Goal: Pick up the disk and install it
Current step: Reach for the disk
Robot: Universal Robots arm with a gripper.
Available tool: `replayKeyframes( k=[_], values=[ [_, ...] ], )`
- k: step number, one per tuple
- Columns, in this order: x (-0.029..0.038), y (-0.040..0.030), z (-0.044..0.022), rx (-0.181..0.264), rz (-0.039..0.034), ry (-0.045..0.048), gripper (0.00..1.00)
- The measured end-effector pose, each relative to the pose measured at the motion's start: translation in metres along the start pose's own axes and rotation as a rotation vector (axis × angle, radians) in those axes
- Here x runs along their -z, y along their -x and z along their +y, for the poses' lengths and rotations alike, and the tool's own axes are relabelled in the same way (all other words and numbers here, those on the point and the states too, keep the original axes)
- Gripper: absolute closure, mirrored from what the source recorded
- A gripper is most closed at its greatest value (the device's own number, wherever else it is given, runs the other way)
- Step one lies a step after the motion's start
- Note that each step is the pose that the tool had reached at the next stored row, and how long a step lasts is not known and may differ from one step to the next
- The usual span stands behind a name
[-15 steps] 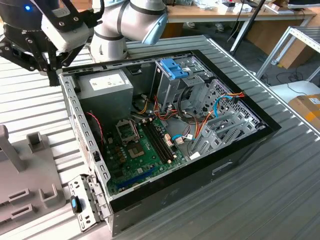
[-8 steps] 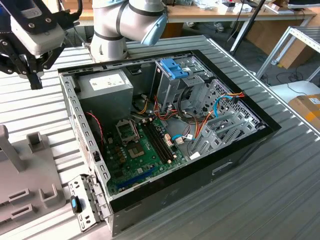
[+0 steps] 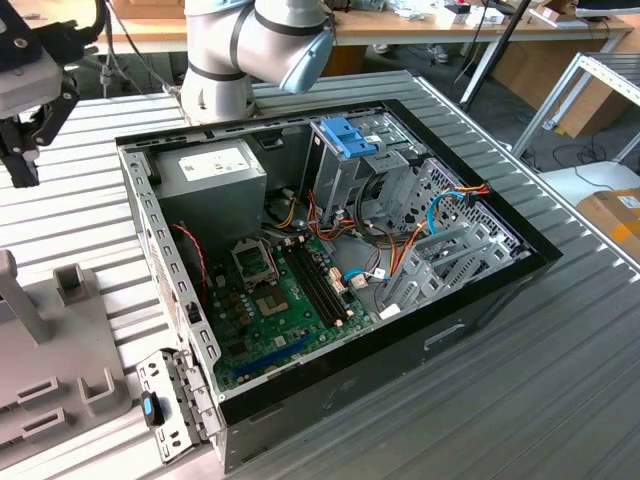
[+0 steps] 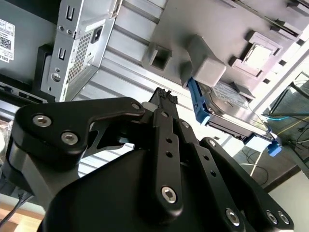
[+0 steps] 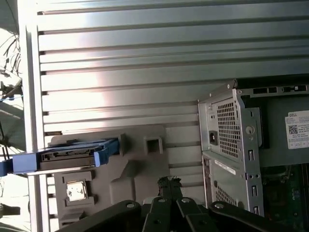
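Exterior view: gripper hangs at the exterior view's left, well apart from the open PC case. Cage w/ blue tabs stands inside, and a grey fixture sits beside the case. Second wrist view: fingers closed together, nothing betw. them. The disk, in its blue bracket, rests in the fixture beyond the tips, untouched. First wrist view: disk in the fixture, case nearby. Status: pick-up not yet done, install neither.

only "DELL" legible: a white printed label lies on the power supply, another on the disk.
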State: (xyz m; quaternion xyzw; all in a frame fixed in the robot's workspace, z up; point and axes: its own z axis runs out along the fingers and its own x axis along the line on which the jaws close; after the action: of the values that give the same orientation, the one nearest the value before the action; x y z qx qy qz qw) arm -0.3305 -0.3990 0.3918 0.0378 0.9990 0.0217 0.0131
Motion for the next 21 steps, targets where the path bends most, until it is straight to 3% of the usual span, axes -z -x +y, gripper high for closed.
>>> replayKeyframes(
  k=[1,6,11,18,21],
  values=[
    [0.0,-0.0032,-0.0002,0.0,0.0,0.0,0.89],
    [0.0008,-0.038,-0.0028,0.0,0.0,0.0,0.89],
    [0.0012,-0.061,-0.0046,0.0,-0.0001,0.0001,0.89],
    [0.0016,-0.0849,-0.0064,0.0,0.0,0.0,0.89],
    [0.0017,-0.0908,-0.0069,0.0,-0.0001,0.0,0.89]
  ],
)
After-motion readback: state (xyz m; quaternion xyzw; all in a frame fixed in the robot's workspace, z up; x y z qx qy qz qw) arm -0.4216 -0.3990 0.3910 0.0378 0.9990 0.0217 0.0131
